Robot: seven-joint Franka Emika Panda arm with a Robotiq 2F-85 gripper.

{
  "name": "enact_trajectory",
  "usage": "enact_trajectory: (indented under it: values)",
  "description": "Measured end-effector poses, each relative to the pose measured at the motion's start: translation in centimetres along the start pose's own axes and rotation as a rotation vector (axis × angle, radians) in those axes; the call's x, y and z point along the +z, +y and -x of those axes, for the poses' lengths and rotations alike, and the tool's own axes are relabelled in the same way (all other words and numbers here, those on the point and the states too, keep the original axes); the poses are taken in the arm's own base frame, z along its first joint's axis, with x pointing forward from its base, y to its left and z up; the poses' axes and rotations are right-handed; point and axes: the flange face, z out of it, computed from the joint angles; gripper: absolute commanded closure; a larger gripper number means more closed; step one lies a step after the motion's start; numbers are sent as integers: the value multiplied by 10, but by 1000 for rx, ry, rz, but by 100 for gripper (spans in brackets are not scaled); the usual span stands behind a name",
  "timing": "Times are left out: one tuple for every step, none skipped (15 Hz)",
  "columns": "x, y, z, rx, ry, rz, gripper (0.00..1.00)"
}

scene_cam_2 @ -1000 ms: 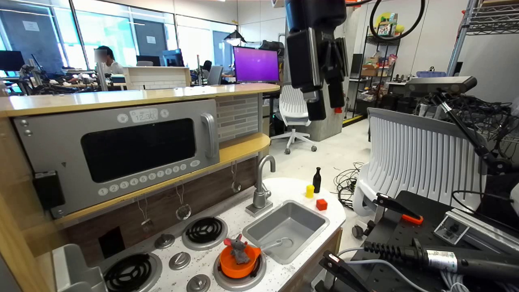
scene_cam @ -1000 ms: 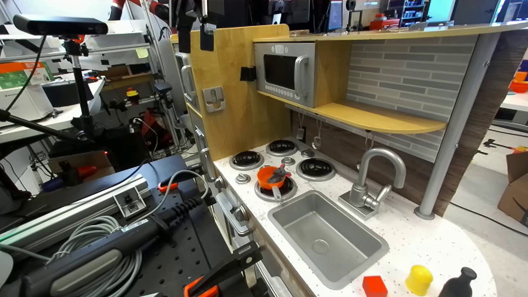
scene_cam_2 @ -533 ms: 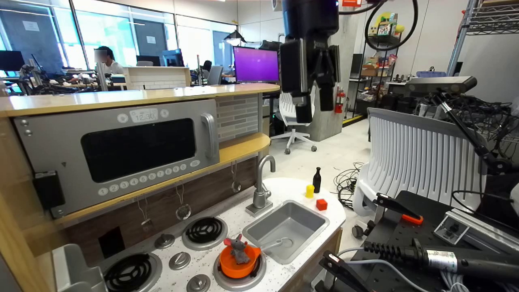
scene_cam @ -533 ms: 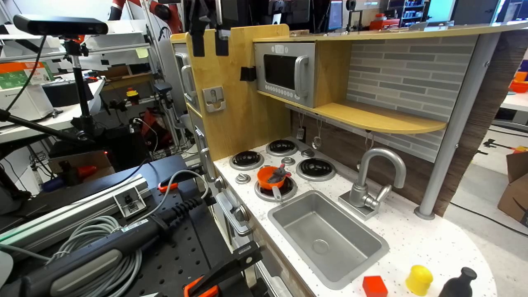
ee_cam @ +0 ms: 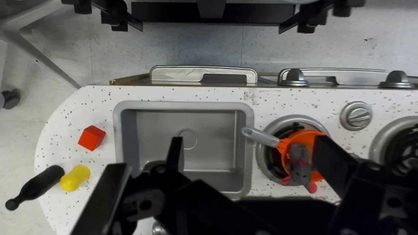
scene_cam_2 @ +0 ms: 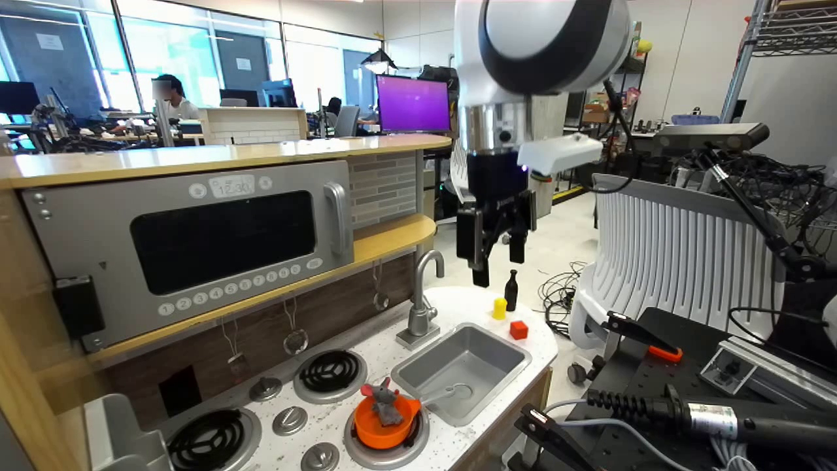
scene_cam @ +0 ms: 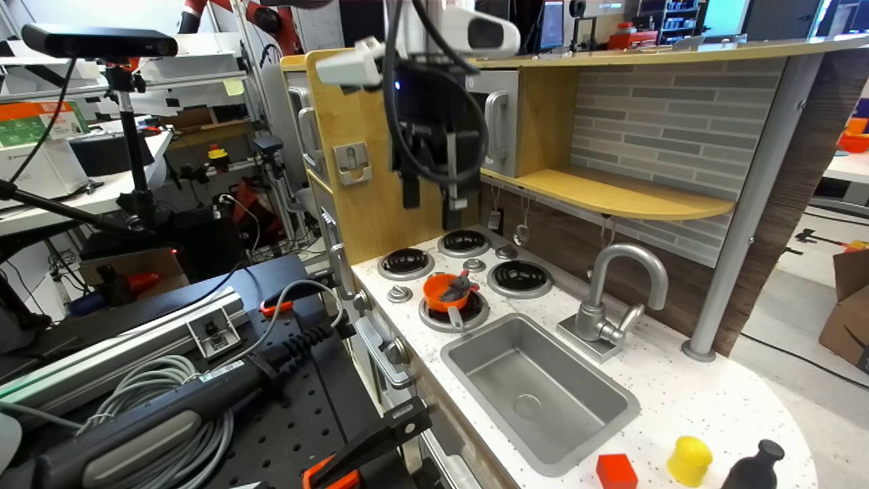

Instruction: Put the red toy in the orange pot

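arm (scene_cam_2: pixel 533 39): aloft | wrist (scene_cam_2: pixel 495 127): near vertical | pincer (scene_cam_2: pixel 499 266): pointing down, fingers (scene_cam_2: pixel 480 271) spread apart

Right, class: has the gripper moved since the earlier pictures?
Yes. In an exterior view, the gripper has come down: earlier its tips showed above the faucet; now they appear lower than its top.

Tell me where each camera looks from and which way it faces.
In an exterior view: high near the burners, facing past the orange pot toward the red toy; arm and gripper show.
In an exterior view: high near the sink, facing the burners; arm and gripper show.
Wrist view: at the arm's end, facing down at the counter; gripper fingers show at the bottom.
Both exterior views share the grey mouse in the pot.
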Motion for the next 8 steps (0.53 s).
enact_trajectory:
  values:
    - [22,11,-7,23,-7,-2,0]
    - [42,21,-13,45,-15,-3,0]
    - [60,31,-20,64,-21,-2,0]
    - [76,39,-27,83,-27,1,0]
    - [91,46,-33,102,-32,5,0]
    - [103,53,-39,121,-36,10,0]
    - [115,60,-45,142,-41,15,0]
    - [124,67,-50,167,-40,23,0]
